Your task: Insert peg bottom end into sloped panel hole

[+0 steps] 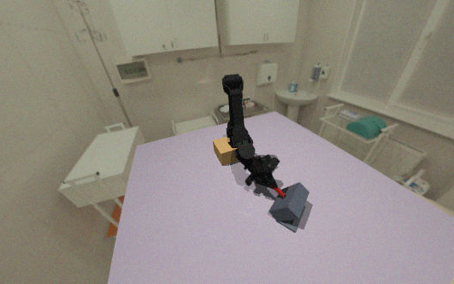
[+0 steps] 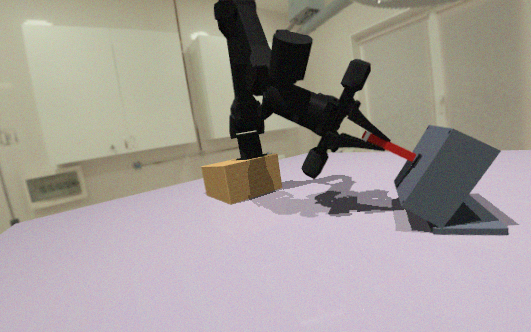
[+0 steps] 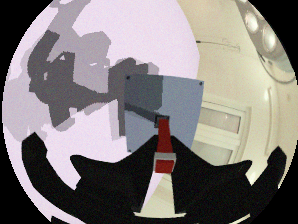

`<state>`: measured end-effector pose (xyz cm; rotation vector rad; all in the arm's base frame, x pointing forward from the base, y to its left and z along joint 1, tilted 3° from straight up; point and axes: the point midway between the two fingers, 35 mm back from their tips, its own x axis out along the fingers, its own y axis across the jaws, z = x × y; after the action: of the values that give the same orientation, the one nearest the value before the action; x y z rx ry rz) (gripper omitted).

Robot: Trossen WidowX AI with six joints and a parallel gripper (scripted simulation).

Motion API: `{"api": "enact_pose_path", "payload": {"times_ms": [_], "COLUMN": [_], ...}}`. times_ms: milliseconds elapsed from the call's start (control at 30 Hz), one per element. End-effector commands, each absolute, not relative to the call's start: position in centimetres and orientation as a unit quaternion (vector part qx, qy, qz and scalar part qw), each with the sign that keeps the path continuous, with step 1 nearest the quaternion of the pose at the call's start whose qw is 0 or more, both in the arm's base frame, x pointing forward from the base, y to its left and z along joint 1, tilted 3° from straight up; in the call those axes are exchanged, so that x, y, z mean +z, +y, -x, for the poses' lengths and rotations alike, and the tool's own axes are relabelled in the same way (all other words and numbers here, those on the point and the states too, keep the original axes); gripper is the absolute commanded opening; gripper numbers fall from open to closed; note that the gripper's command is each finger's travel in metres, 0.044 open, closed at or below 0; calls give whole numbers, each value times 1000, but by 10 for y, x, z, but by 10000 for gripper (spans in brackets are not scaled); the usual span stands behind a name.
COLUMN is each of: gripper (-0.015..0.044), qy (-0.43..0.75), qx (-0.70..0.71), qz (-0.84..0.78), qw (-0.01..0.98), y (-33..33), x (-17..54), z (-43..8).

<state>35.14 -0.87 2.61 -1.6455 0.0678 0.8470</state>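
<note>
The red peg (image 1: pixel 280 192) (image 2: pixel 401 150) (image 3: pixel 164 131) is square-ended with a pale band near its top end. My gripper (image 1: pixel 275 186) (image 2: pixel 387 144) (image 3: pixel 164 139) is shut on it near its top end and holds it tilted down toward the panel. The blue-grey sloped panel block (image 1: pixel 291 206) (image 2: pixel 457 165) (image 3: pixel 185 100) faces the gripper. Its square hole (image 3: pixel 158 120) shows at the peg's bottom end in the wrist view. The peg's end is at the hole's mouth and covers part of it; how far inside it is, I cannot tell. Most of the peg is outside.
The arm stands on a wooden block (image 1: pixel 226 151) (image 2: pixel 220 182) on the lilac table (image 1: pixel 188 214) (image 2: pixel 170 270). The panel's flat base plate (image 2: pixel 475 231) rests on the table under the block. Shadows of the arm fall between the wooden block and the panel.
</note>
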Motion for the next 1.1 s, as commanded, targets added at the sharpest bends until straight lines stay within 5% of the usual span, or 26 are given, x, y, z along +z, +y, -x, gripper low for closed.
{"api": "enact_pose_path", "payload": {"times_ms": [0, 1067], "gripper": [0, 0], "qy": [33, 33], "qx": [367, 367], "qz": [708, 708], "qw": [603, 603], "y": [-9, -4], "x": [22, 16], "z": [-353, -363]}}
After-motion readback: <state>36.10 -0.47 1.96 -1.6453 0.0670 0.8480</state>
